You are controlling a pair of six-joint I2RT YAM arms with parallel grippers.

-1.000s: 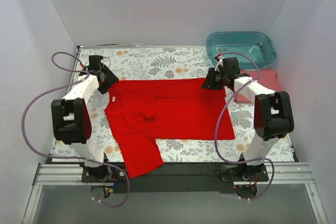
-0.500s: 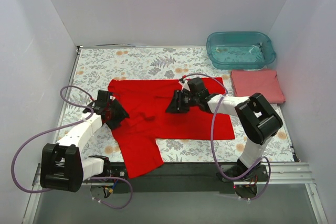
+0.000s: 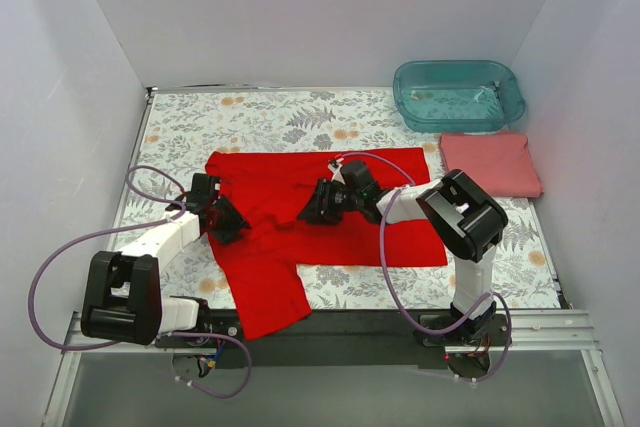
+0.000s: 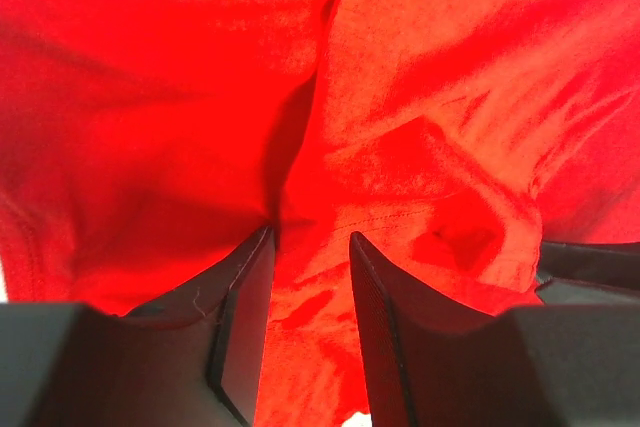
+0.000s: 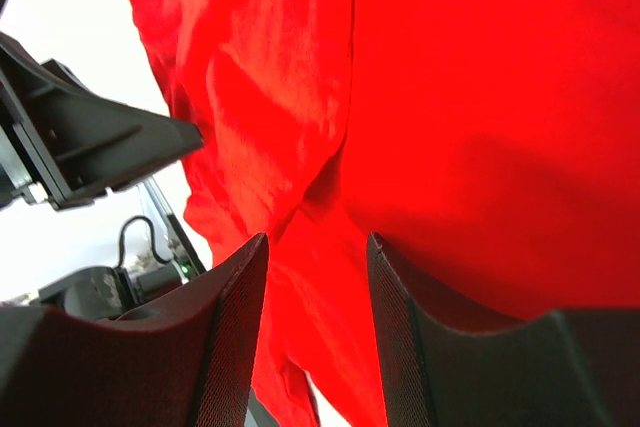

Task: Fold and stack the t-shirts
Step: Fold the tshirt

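A bright red t-shirt (image 3: 330, 242) lies spread across the middle of the floral-patterned table (image 3: 270, 117), its far edge straight and its near left part trailing over the table's front edge onto the dark rail. A strip of printed surface shows between the shirt and the back wall, and another along the left side. The left hand (image 3: 226, 220) sits low on the shirt's left edge and the right hand (image 3: 312, 209) near its centre, the two pointing toward each other over rumpled cloth. Only the overhead view shows the salmon-pink t-shirt (image 3: 490, 162), folded flat at the right, apart from the red one and just in front of a teal plastic tub (image 3: 510, 107) in the far right corner. White walls close in three sides. The left wrist view alone shows a stitched seam and a ridge of red cloth rising between the left hand (image 4: 311, 237) fingers, which stand partly apart. In the right wrist view the right hand (image 5: 318, 239) is also parted, over a crease. Whether either hand grips the cloth cannot be told.
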